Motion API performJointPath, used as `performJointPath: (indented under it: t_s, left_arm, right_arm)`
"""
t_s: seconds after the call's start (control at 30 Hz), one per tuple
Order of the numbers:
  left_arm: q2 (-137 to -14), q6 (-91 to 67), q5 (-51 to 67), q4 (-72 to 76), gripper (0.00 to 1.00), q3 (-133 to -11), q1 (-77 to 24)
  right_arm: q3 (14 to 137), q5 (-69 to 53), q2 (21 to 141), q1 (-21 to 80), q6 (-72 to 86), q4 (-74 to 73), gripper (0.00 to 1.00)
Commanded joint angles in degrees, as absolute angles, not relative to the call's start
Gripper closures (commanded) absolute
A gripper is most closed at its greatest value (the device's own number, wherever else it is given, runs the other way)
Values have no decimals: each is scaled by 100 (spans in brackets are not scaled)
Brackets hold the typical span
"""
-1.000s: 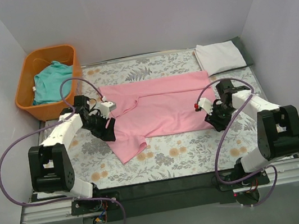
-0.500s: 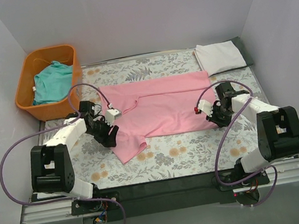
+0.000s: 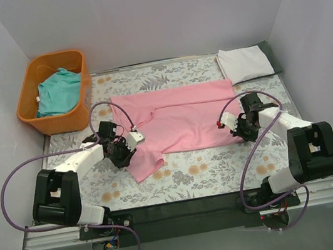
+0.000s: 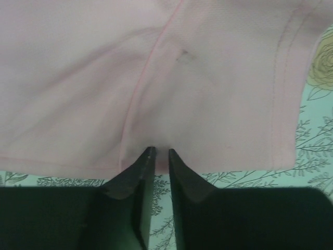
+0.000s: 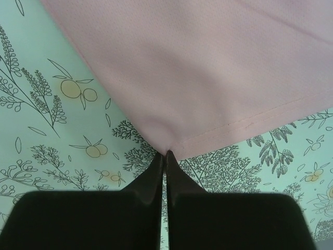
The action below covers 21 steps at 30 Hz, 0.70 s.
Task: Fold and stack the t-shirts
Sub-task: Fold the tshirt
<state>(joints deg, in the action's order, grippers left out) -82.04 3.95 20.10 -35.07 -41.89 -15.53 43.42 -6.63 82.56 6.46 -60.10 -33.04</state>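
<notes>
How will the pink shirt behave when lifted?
Probably floppy: the pink shirt lies flat and creased, so it should sag. Likely light, being thin cloth. It may slip from the right claw, pinching only a corner.

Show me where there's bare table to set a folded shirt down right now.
Widest free patch: the floral table cloth strip between the spread pink cloth t-shirt and the black near edge. A narrower strip lies beyond the shirt, between the orange plastic basket and the folded white cloth t-shirt. Crowded: the left hand and right hand at the pink shirt's ends.
</notes>
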Motion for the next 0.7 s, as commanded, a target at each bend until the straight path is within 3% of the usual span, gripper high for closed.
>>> performJointPath:
  t_s: [0.0,0.13,0.43,0.53,0.57,0.67]
  left_arm:
    - [-8008,580,1757,-3541,86,-3911,-1573]
    - [-7718,624,2038,-4119,100,-4034,-1573]
    - [-7084,493,2180,-4510,100,-4105,-1573]
    - [-7093,325,2092,-4281,80,-4104,-1573]
    - [-7101,290,2083,-4211,66,-4113,-1573]
    - [-7242,185,1960,-3938,57,-4113,-1626]
  right_arm:
    - [4192,-536,8148,650,-6161,-3401,99]
    - [4210,-510,8016,650,-6100,-3410,99]
    - [4315,-668,7594,650,-6100,-3612,99]
    - [4368,-721,7699,633,-6047,-3647,99]
    - [4377,-729,7725,642,-6038,-3665,99]
    - [4421,-738,7804,650,-6021,-3674,99]
